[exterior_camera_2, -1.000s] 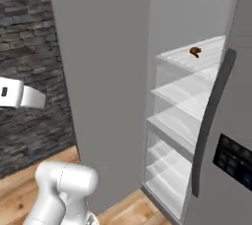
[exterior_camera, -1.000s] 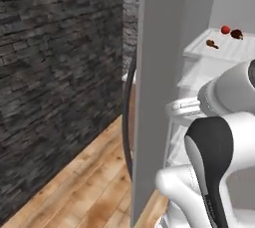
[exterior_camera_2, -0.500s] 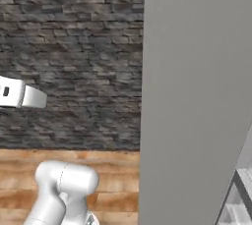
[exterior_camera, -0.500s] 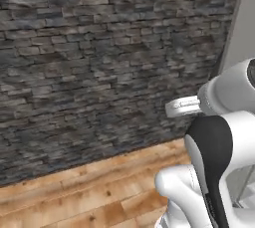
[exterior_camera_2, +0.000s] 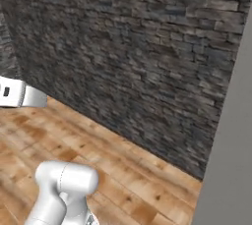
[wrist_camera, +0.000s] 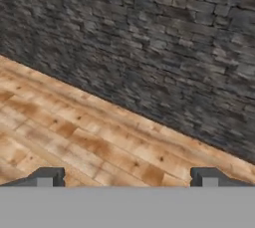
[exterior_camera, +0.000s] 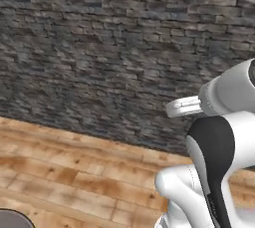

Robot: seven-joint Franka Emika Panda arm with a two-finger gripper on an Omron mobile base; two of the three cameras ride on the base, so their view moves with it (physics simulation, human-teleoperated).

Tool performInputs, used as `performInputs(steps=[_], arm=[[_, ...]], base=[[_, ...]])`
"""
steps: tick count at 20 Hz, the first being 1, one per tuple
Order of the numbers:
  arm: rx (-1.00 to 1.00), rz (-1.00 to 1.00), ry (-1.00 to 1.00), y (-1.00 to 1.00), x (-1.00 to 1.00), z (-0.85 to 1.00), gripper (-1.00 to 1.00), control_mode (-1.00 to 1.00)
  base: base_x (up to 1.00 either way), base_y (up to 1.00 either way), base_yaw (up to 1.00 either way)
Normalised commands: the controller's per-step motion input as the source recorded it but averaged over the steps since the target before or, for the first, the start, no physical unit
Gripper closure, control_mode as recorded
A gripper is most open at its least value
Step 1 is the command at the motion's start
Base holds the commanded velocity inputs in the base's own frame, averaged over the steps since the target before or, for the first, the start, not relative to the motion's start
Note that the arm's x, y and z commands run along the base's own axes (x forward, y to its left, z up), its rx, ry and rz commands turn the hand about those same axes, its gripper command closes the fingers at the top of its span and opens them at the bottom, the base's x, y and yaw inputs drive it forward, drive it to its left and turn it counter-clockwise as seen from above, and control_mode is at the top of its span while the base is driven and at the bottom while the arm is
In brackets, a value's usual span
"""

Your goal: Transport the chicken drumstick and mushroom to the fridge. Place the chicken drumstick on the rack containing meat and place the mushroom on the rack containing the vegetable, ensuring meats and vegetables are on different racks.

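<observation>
A plain grey slab, the fridge (exterior_camera_2: 227,155), stood tall at the right edge of the right base view, only a flat side showing, with its inside and shelves hidden. It met the wood floor (wrist_camera: 89,142) beside the dark stone wall (exterior_camera: 109,53). In the hand view the gripper (wrist_camera: 127,177) had its fingers (wrist_camera: 47,176) spread wide with nothing between them, pointing at bare floor and wall.

No text, labels, numbers or signs can be read anywhere here.
</observation>
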Motion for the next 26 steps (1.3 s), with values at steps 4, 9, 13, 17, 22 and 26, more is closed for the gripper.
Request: performInputs(steps=[4,9,13,17,22,26], arm=[[0.0,0.0,0.0,0.0,0.0,0.0,-1.0,1.0],[0.0,0.0,0.0,0.0,0.0,0.0,-1.0,1.0],[0.0,0.0,0.0,0.0,0.0,0.0,-1.0,1.0],[0.0,0.0,0.0,0.0,0.0,0.0,-1.0,1.0],[0.0,0.0,0.0,0.0,0.0,0.0,-1.0,1.0],[0.0,0.0,0.0,0.0,0.0,0.0,-1.0,1.0]], base=[[0.49,0.14,0.91],[0.69,0.0,0.91],[0.99,-0.07,0.78],[1.0,-0.17,0.69],[1.0,-0.14,0.7],[0.93,-0.22,0.69]])
